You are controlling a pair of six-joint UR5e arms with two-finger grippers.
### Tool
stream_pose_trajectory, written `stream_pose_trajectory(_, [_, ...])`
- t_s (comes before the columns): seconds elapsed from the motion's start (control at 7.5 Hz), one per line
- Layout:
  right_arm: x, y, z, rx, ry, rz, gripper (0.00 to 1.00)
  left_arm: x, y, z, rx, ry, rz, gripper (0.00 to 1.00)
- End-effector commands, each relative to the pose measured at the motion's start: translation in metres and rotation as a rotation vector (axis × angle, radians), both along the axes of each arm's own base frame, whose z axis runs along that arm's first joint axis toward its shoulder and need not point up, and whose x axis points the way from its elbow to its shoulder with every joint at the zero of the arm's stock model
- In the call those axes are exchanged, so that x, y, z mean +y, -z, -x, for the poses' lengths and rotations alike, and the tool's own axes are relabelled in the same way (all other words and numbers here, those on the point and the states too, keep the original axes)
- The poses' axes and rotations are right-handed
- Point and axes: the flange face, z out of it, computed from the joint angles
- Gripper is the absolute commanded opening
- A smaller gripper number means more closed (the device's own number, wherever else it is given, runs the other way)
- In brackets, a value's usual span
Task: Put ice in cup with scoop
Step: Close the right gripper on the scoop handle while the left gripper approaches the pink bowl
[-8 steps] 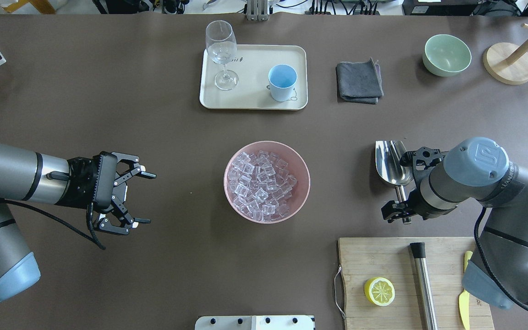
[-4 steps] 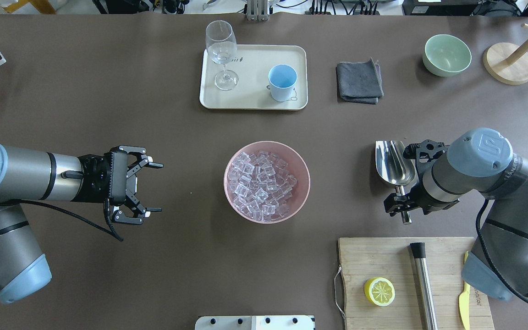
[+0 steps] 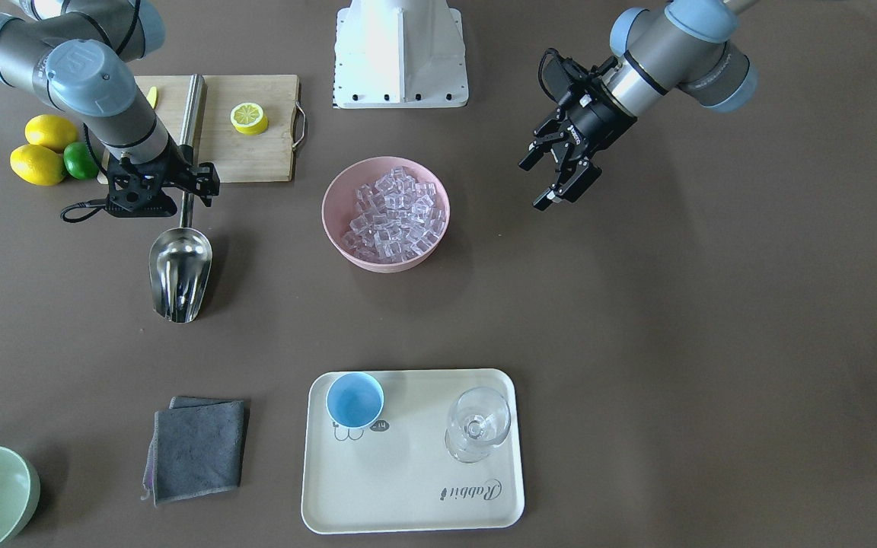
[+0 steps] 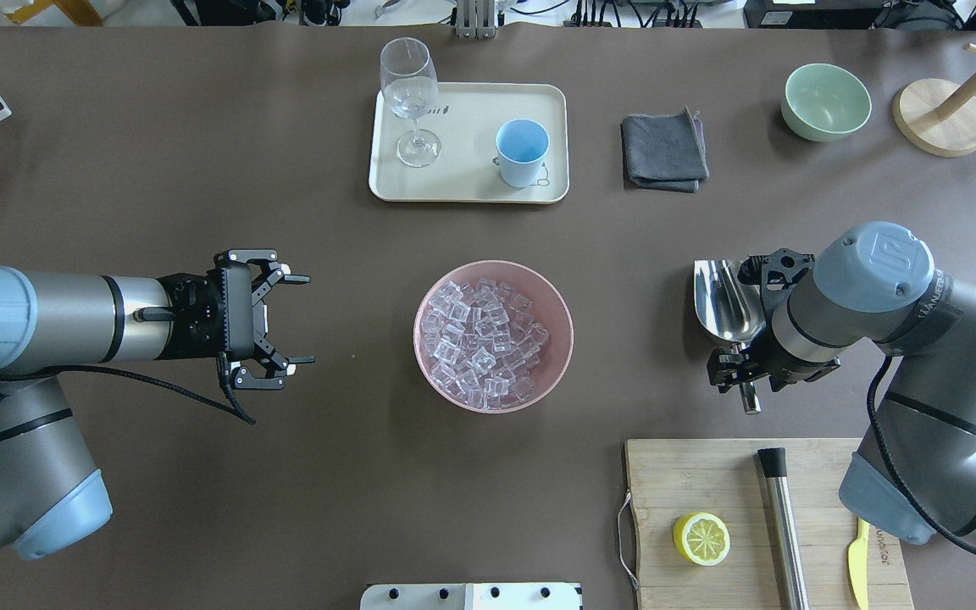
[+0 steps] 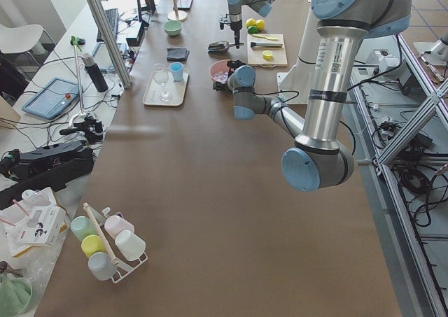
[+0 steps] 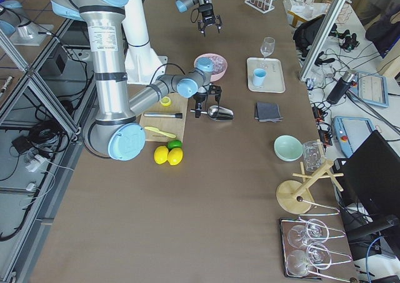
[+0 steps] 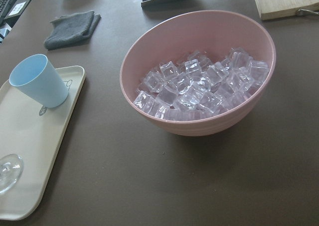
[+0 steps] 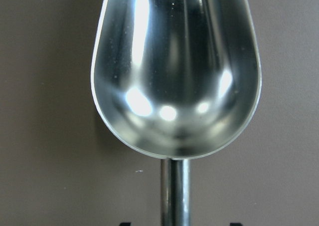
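Note:
The ice (image 4: 484, 339) is a heap of clear cubes in a pink bowl (image 4: 549, 296) at the table's middle. It also shows in the left wrist view (image 7: 199, 86). The light-blue cup (image 4: 522, 152) stands upright and empty on a cream tray (image 4: 471, 127). The steel scoop (image 4: 725, 301) lies on the table right of the bowl, trough up and empty (image 8: 174, 71). My right gripper (image 4: 742, 373) is open, with its fingers on either side of the scoop's handle. My left gripper (image 4: 306, 319) is open and empty, left of the bowl and facing it.
A stemmed glass (image 4: 408, 93) shares the tray. A grey cloth (image 4: 664, 152) and a pale-green bowl (image 4: 825, 102) lie at the far right. A cutting board (image 4: 708, 474) with a lemon half (image 4: 701, 538) and a steel cylinder (image 4: 780, 525) lies near my right arm.
My left gripper has moved right towards the bowl and a little farther away, and has turned. My right wrist has shifted slightly over the scoop's handle. The scoop has not moved.

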Motion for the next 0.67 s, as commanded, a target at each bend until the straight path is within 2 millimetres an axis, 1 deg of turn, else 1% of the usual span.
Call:
stream_pose_trajectory(0.0, [-0.002,-0.008,0.003,0.009,-0.004,0.011,0.62,-0.005,0.008,0.008,0.027,0.012,-0.014,0.99])
stream_pose_trajectory(0.13, [-0.002,-0.009,0.003,0.010,-0.005,0.012,0.54,-0.004,0.009,-0.008,0.025,-0.008,-0.014,0.99])
stream_pose_trajectory(0.27, [-0.001,-0.008,0.002,0.008,-0.005,0.011,0.38,-0.006,0.008,-0.019,0.020,-0.023,-0.013,0.99])
stream_pose_trajectory(0.4, [0.000,-0.007,0.002,0.005,-0.003,0.011,0.14,-0.004,0.008,-0.038,0.014,-0.084,-0.003,0.99])
stream_pose_trajectory(0.53, [0.000,-0.005,0.002,0.001,-0.002,0.009,0.00,-0.009,0.010,-0.048,0.013,-0.091,-0.001,0.99])
